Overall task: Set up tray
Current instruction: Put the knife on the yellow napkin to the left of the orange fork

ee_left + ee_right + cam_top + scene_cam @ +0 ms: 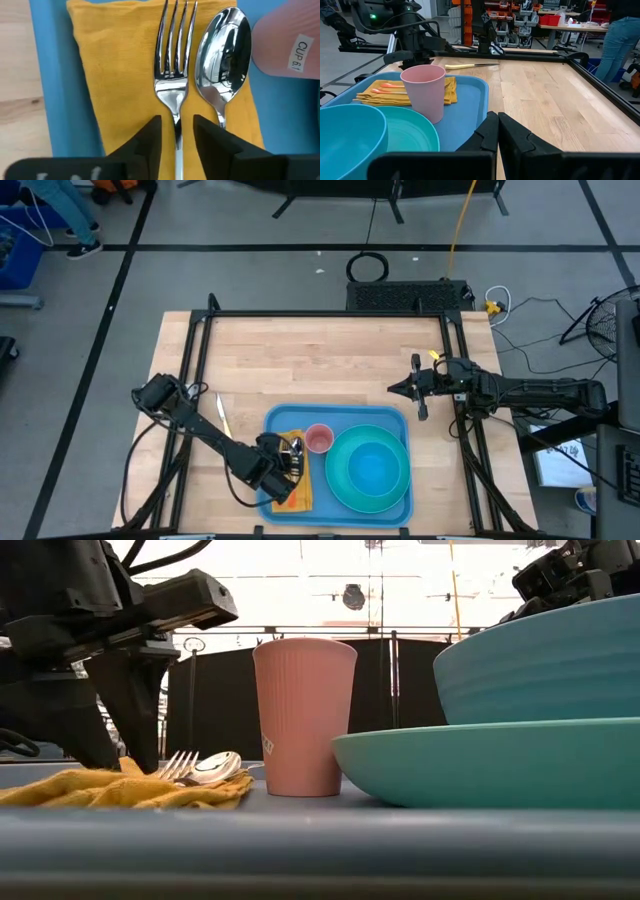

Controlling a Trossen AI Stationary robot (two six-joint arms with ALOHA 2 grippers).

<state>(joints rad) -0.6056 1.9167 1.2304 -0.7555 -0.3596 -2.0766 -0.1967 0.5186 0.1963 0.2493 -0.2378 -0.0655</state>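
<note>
The light-blue tray (345,418) lies at the table's near edge. On its left part a yellow napkin (115,75) lies flat, with a fork (172,65) and a spoon (222,65) side by side on it. My left gripper (177,131) is open above the napkin, pointing down, with one finger on each side of the fork's handle and a thin gap at each side. A pink cup (319,439) stands on the tray beside the napkin. My right gripper (497,132) is shut and waits over the bare table beyond the tray's far right corner.
A teal plate (345,480) with a blue bowl (375,470) on it fills the tray's right half. A knife (222,415) lies on the wood left of the tray. The table's black frame rails (330,313) run along its edges. Bare wood lies beyond the tray.
</note>
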